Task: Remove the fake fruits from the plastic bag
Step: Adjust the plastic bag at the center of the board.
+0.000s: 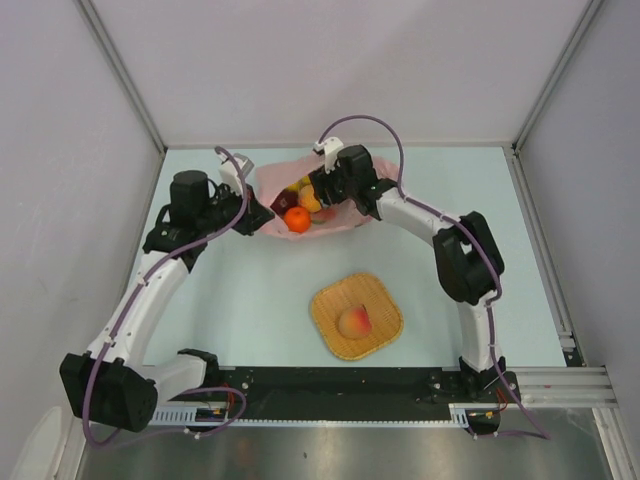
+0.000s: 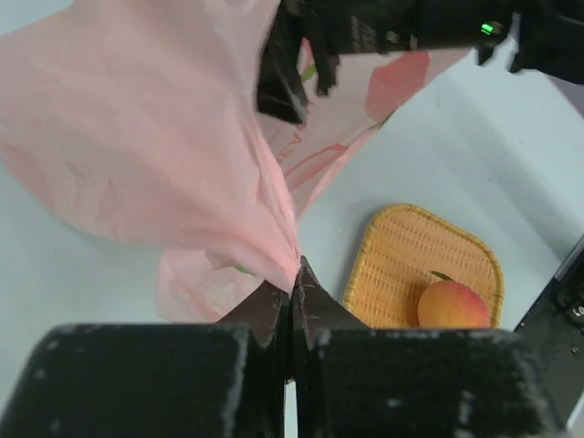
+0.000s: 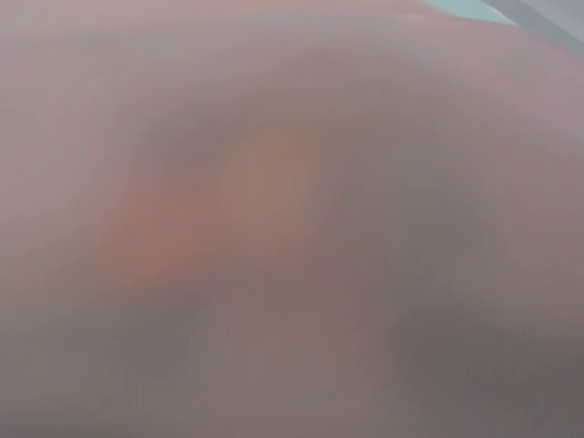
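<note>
The pink plastic bag (image 1: 272,181) lies at the back middle of the table with its mouth open. An orange (image 1: 297,219), a yellow fruit (image 1: 310,201) and a dark red apple (image 1: 283,203) show in the opening. My left gripper (image 1: 262,212) is shut on a pinched fold of the bag (image 2: 137,137), which it holds taut at its tips (image 2: 295,276). My right gripper (image 1: 314,192) reaches into the bag's mouth beside the yellow fruit. Pink film (image 3: 292,219) fills its wrist view, so its fingers are hidden. A peach (image 1: 355,321) lies on the woven mat (image 1: 385,300). The melon is hidden.
The woven mat (image 2: 411,251) with the peach (image 2: 453,304) is in front of the bag, towards the arm bases. The right arm's black body (image 2: 401,27) crosses above the bag. Grey walls enclose the table on three sides.
</note>
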Motion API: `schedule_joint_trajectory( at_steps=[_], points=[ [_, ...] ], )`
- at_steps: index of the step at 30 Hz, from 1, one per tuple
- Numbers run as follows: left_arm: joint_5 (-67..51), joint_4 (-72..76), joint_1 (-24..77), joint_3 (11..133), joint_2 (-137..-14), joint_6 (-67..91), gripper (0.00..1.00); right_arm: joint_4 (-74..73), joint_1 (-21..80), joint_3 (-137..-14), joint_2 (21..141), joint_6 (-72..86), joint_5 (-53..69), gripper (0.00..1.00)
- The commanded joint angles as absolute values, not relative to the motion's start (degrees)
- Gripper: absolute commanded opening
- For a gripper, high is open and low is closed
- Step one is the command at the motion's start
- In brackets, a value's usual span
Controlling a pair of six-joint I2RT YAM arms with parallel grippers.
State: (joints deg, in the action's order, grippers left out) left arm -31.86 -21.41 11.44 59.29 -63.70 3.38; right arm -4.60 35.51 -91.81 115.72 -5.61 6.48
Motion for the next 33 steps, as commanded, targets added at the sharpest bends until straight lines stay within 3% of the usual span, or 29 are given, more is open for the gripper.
schedule_joint_trajectory(
  at_steps=[1, 4, 6, 18, 23, 25, 26, 29, 32, 33],
  points=[
    [-35.5, -23.0, 11.2, 63.9, -65.6, 0.3, 0.00, 0.3, 31.5, -101.8, 121.7, -3.5, -4.1, 0.80],
    [-36.6, -23.7, 11.8, 66.2, -67.7, -0.3, 0.00, 2.3, 31.1, -105.3, 124.8, -4.8, -9.0, 0.95],
    [-36.6, -24.7, 12.3, 68.5, -69.4, -2.3, 0.00, 2.5, 31.2, -106.3, 125.9, -6.2, -10.1, 1.00],
    [-38.6, -25.8, 12.5, 72.9, -76.4, -4.1, 0.00, -3.2, 31.0, -117.2, 139.2, -7.6, -5.8, 1.00],
    [-39.0, -26.6, 12.5, 75.1, -78.0, -4.0, 0.00, -2.6, 30.8, -115.8, 141.0, -8.3, -8.6, 1.00],
    [-38.6, -26.2, 12.5, 75.5, -78.6, -3.7, 0.00, -2.7, 30.5, -115.3, 141.1, -8.8, -6.0, 0.91],
    [-38.4, -26.1, 12.6, 75.5, -78.7, -3.6, 0.00, -3.0, 30.3, -115.3, 141.2, -9.1, -5.1, 0.75],
    [-37.8, -25.8, 12.5, 75.6, -79.1, -3.2, 0.00, -3.3, 29.6, -115.9, 140.2, -10.6, -0.9, 0.49],
    [-37.1, -26.1, 12.6, 75.8, -79.6, -3.2, 0.00, -3.8, 29.4, -114.4, 137.1, -12.1, 2.4, 0.29],
    [-36.8, -26.3, 12.5, 75.9, -79.8, -3.2, 0.00, -4.0, 29.4, -112.8, 136.2, -12.3, 3.0, 0.27]
  ],
)
